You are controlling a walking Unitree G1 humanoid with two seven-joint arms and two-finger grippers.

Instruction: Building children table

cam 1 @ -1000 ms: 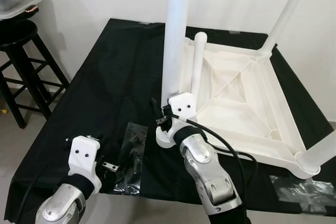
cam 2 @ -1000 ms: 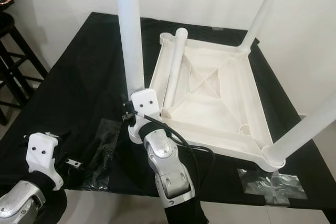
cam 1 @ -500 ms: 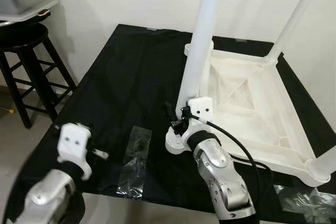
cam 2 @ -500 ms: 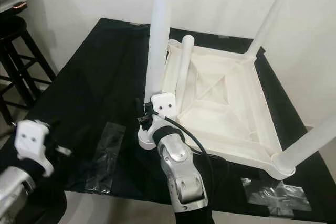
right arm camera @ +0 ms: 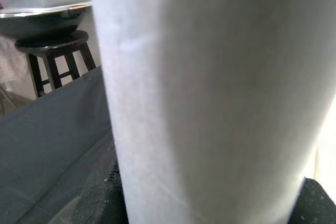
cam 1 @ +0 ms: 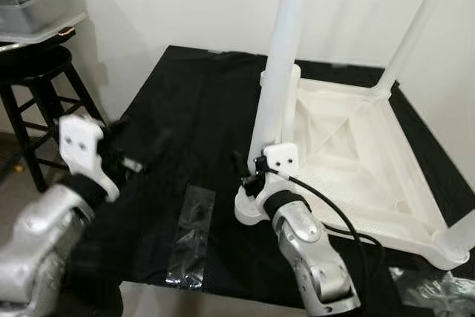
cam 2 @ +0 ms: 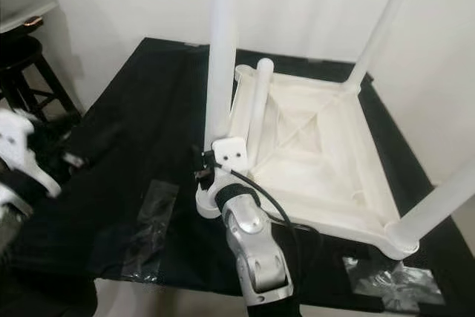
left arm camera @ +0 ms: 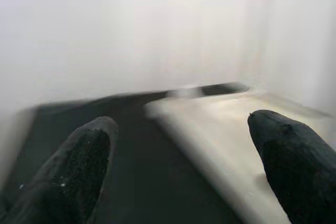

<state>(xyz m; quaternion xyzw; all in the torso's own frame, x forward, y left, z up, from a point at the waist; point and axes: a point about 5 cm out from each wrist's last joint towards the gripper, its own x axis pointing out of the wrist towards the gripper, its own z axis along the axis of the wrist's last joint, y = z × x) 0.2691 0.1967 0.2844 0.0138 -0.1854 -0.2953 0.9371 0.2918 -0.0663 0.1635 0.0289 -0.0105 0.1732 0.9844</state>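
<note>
The upturned white children's table (cam 1: 349, 154) lies right of centre on the black-covered worktop (cam 1: 185, 109). The right gripper (cam 1: 252, 180) has its fingers clenched around the base of an upright white leg (cam 1: 278, 72) at the table's near-left corner. The left gripper (left arm camera: 181, 166), fingers (left arm camera: 84, 156) spread and grasping nothing, hovers at the frame's left, near a black stool (cam 1: 33, 79).

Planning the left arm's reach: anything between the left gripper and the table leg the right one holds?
Nothing visible. The left gripper is open, raised over bare black cloth. The leg stands upright in the right gripper.
</note>
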